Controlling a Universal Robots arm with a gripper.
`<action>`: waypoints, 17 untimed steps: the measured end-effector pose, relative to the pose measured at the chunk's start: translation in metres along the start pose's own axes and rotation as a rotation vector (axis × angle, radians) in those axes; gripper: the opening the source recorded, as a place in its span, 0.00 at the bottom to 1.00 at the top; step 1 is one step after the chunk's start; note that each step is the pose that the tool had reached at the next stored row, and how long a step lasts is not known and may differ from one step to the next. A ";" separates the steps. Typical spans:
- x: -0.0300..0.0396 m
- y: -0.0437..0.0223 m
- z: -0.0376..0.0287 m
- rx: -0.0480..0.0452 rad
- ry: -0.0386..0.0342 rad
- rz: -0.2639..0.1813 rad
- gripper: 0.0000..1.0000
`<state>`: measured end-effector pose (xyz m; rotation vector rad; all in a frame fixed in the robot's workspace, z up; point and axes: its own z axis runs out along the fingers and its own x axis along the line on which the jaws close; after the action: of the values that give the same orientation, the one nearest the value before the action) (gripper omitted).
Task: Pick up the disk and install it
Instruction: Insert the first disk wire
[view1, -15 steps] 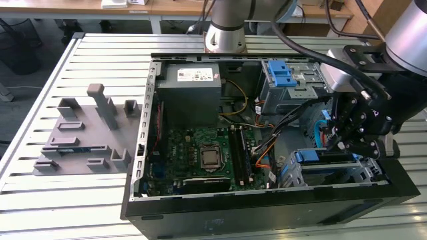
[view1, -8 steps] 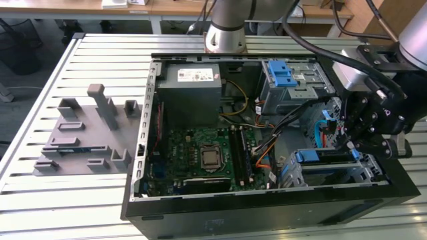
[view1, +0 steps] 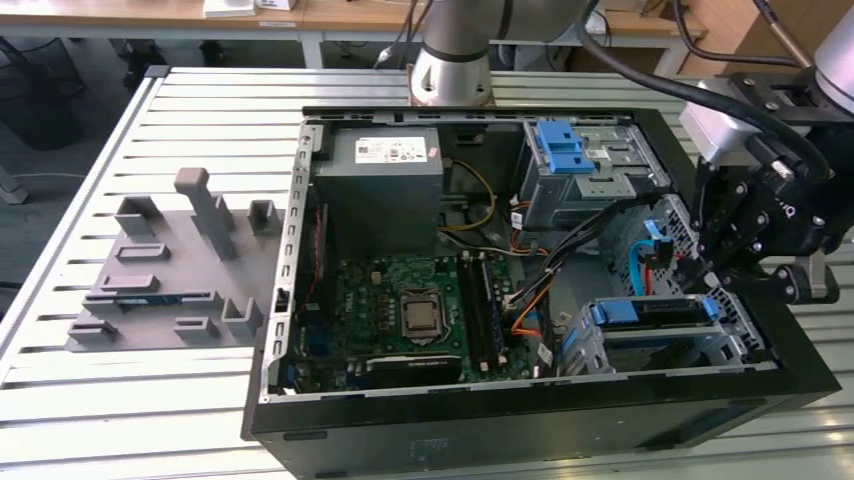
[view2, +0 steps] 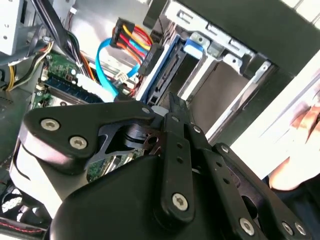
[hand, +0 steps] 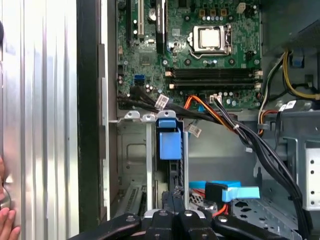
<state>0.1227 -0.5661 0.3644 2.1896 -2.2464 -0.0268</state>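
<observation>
- Exterior view: the gripper (view1: 714, 262) hangs inside the open case (view1: 534, 420) at the exterior view's right, just over the lower drive cage (view1: 727, 335). The disk (view1: 654, 312) sits in that cage, blue bracket uppermost. The grey fixture (view1: 174, 270) on the counter (view1: 200, 100) is right beside the case but not in the way.
- Risk, by my judgement: the disk may be only part-seated. A push off the slot's line could jam the bracket against the cage rails.
- Second wrist view: the fingers are clenched together with nothing seen between them. Their tip is near the edge of the disk (view2: 162, 67); I cannot tell whether it touches.
- Same view: a blue data cable (view2: 107, 65) and red-yellow power leads (view2: 131, 35) loop just beside the bay mouth. The likely snag is the gripper's linkage catching a lead, or a plug getting pinched between disk and cage.
- First wrist view: the disk (hand: 169, 142) stands edge-on between the metal rails, with the fingertips right by its end. A black cable bundle (hand: 240, 132) with orange leads runs from the motherboard (hand: 200, 50) close past the bay.
- Same view: a person's hand (hand: 6, 225) shows outside the case wall, on the counter side. It would be at risk if the arm swung outward.
</observation>
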 end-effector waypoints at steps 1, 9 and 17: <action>-0.0010 -0.0026 -0.0001 0.0000 0.0001 0.000 0.11; -0.0087 -0.0089 -0.0021 0.0002 0.0002 0.000 0.11; -0.0193 -0.0088 -0.0056 0.0007 0.0032 0.000 0.11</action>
<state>0.1321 -0.5472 0.3701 2.1884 -2.2451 -0.0225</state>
